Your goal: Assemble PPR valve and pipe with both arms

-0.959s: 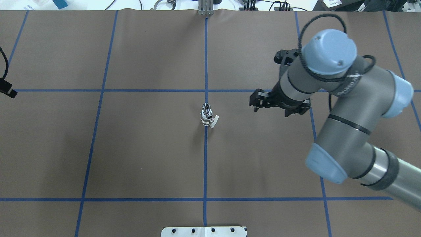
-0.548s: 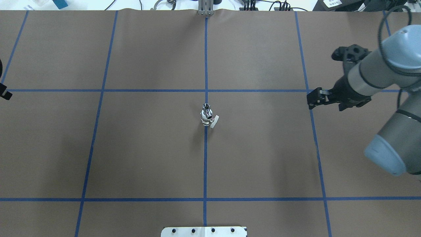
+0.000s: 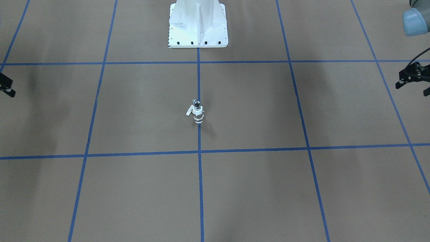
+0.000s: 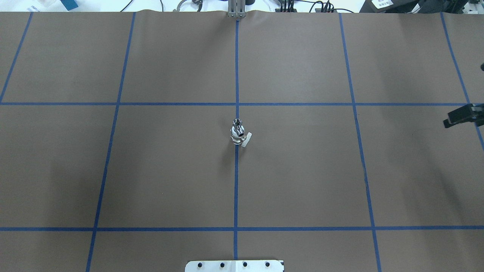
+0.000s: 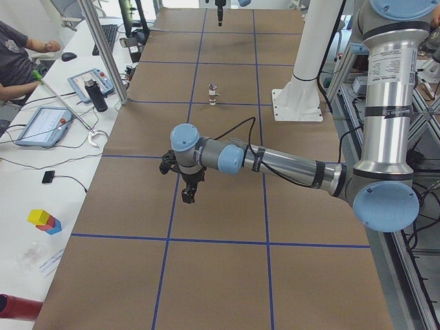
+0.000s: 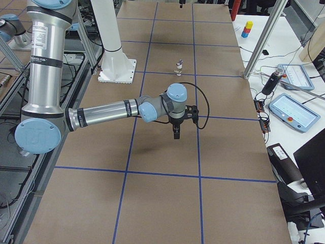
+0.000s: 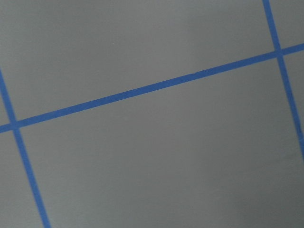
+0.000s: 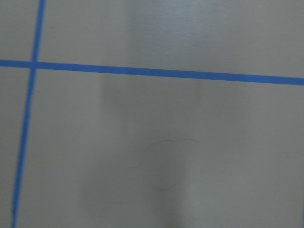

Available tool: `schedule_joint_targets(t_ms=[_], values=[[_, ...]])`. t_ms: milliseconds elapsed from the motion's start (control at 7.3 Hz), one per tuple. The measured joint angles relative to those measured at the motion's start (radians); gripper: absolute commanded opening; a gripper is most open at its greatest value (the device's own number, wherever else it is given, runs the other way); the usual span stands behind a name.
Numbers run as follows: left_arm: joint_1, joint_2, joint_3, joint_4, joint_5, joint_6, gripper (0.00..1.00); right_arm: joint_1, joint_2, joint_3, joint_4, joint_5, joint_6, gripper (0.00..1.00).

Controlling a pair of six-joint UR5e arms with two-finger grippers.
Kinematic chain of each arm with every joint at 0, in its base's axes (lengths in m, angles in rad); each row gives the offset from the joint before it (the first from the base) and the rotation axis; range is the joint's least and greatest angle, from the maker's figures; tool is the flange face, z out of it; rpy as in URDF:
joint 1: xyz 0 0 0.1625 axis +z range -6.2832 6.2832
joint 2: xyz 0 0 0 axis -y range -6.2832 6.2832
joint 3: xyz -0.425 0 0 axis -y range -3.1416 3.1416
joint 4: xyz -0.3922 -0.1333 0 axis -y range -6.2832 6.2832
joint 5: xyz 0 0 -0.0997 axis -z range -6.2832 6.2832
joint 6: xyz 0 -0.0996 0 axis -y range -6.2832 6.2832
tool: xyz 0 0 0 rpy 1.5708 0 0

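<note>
1. Plainly, the valve (image 4: 238, 136) stands upright mid-worktop (image 4: 302, 181) on blue tape (image 4: 236, 189): shiny bands, white lever (image 4: 246, 141), slim pipe (image 4: 236, 122) atop.
2. Overhead catches only the right claw (image 4: 449, 121); the facing view adds the left claw (image 3: 412, 84); neither's grip is readable.

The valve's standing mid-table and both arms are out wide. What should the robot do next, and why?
Probably just park both arms and leave the part alone. The pipe looks seated upright in the PPR valve, which stands by itself at table centre. The left gripper and right gripper are far off at the sides.
</note>
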Motion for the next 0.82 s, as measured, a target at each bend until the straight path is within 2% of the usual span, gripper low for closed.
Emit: schedule_joint_targets(t_ms=[274,822], values=[[-0.053,0.024,0.004,0.000,0.007,0.044,0.99,0.049,-0.031,-0.029,0.005,0.006,-0.083,1.00],[-0.161,0.021,0.024,0.020,0.015,0.115,1.00,0.087,-0.028,-0.079,0.005,-0.001,-0.125,1.00]])
